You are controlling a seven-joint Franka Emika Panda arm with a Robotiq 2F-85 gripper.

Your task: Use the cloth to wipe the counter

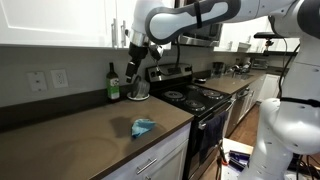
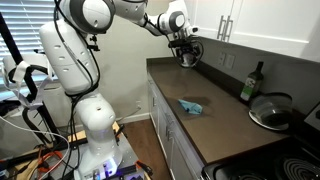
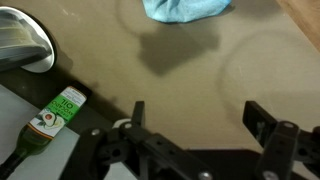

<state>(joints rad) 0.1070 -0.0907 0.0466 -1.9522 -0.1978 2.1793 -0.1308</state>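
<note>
Blue cloth (image 1: 143, 127) is seen crumpled on the brown bench (image 1: 70, 135), near the middle of the frame in both exterior views and at the top edge of the wrist view. The hand (image 3: 196, 115) is held well above it, fingers spread and nothing gripped. A descent from here may be misjudged. The cloth sits off towards the top of the wrist frame, so only a corner may be pinched, or the bare bench may be struck. A green bottle (image 3: 55, 115) and a shiny pot (image 3: 22, 40) are found at the left of that frame. Either could be knocked if the wiping stroke is swept towards them.
</note>
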